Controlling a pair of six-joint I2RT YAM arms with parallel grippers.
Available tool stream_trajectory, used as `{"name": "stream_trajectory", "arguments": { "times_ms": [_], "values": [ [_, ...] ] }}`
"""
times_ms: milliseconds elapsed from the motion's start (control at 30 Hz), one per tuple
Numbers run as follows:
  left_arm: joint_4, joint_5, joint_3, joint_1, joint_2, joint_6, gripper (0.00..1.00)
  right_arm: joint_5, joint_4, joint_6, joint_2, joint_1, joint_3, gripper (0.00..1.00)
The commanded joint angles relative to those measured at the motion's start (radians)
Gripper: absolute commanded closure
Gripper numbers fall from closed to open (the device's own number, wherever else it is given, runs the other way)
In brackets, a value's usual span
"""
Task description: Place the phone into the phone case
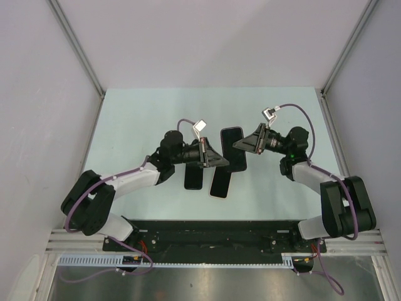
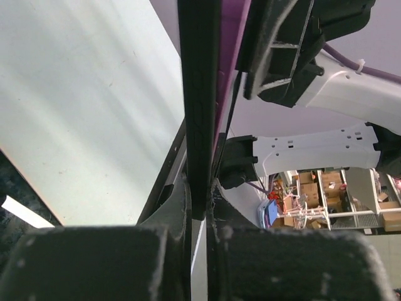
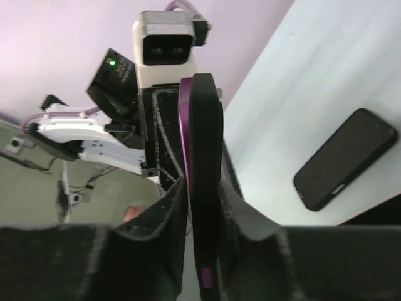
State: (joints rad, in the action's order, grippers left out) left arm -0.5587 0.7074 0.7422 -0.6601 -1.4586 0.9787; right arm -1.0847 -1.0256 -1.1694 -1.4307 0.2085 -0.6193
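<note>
A black phone case [image 1: 232,149] with a purple edge is held edge-on above the table between both grippers. My left gripper [image 1: 219,161] is shut on its near-left edge, and the left wrist view shows the black edge [image 2: 199,94] clamped between the pads [image 2: 172,207]. My right gripper [image 1: 244,145] is closing on its right edge [image 3: 207,125]. There a purple strip [image 3: 185,113] shows along the case and a purple button [image 3: 208,276] low on its side. I cannot tell the phone from the case in the held piece.
Two dark phone-like slabs lie flat on the pale table, one [image 1: 193,177] under my left wrist and one [image 1: 220,183] just below the held piece. One slab [image 3: 344,160] shows in the right wrist view. Grey walls stand on three sides.
</note>
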Motion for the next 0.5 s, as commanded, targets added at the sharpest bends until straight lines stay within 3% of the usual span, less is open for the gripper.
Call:
{"name": "stream_trajectory", "arguments": {
  "times_ms": [0, 67, 167, 200, 267, 467],
  "values": [
    [0.171, -0.056, 0.034, -0.003, -0.014, -0.086, 0.99, 0.042, 0.168, 0.204, 0.104, -0.008, -0.034, 0.79],
    [0.146, -0.051, 0.033, -0.003, -0.008, -0.087, 0.91, 0.026, 0.145, 0.180, 0.102, -0.006, -0.034, 0.90],
    [0.091, -0.031, 0.031, -0.001, 0.003, -0.086, 0.62, -0.001, 0.081, 0.125, 0.107, -0.004, -0.034, 0.94],
    [0.065, -0.028, 0.031, -0.001, 0.006, -0.084, 0.58, -0.007, 0.062, 0.117, 0.108, -0.001, -0.036, 0.94],
    [0.054, -0.020, 0.040, 0.002, 0.012, -0.089, 0.50, -0.029, 0.052, 0.099, 0.118, 0.000, -0.034, 0.95],
    [-0.009, 0.027, 0.039, 0.043, 0.055, -0.081, 0.41, -0.099, 0.074, 0.106, 0.156, 0.012, -0.019, 0.94]
  ]
}}
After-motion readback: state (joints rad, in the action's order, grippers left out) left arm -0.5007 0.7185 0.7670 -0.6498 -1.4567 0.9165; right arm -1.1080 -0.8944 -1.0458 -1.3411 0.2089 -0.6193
